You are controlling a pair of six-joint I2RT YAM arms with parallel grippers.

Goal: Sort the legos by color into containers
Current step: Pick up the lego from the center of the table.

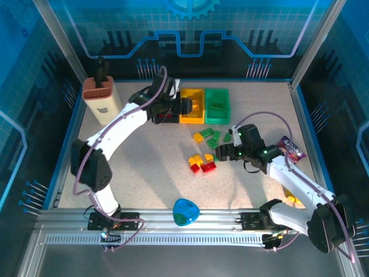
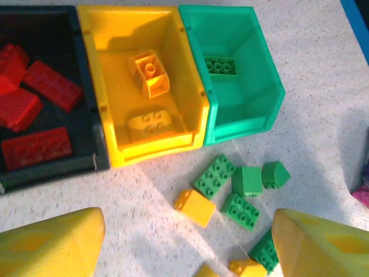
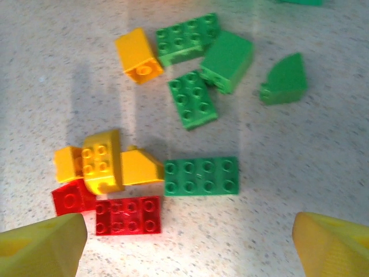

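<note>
Three joined bins stand at the back: black (image 2: 86, 138) holding several red legos (image 2: 36, 149), yellow (image 2: 109, 86) with two yellow pieces (image 2: 149, 72), and green (image 2: 253, 86) with one green brick (image 2: 220, 66). Loose green legos (image 2: 214, 176) and a yellow one (image 2: 196, 208) lie in front of the bins. My left gripper (image 2: 184, 248) hangs open above them, by the bins (image 1: 185, 107). My right gripper (image 3: 187, 254) is open over the table just short of a green brick (image 3: 200, 176), a red brick (image 3: 128, 215) and yellow pieces (image 3: 102, 160).
A tall cream block with a brown top (image 1: 101, 98) stands at the back left. A blue-green disc (image 1: 185, 210) lies near the front edge. A colourful snack packet (image 1: 291, 151) rests beside the right arm. Metal posts and blue walls frame the table.
</note>
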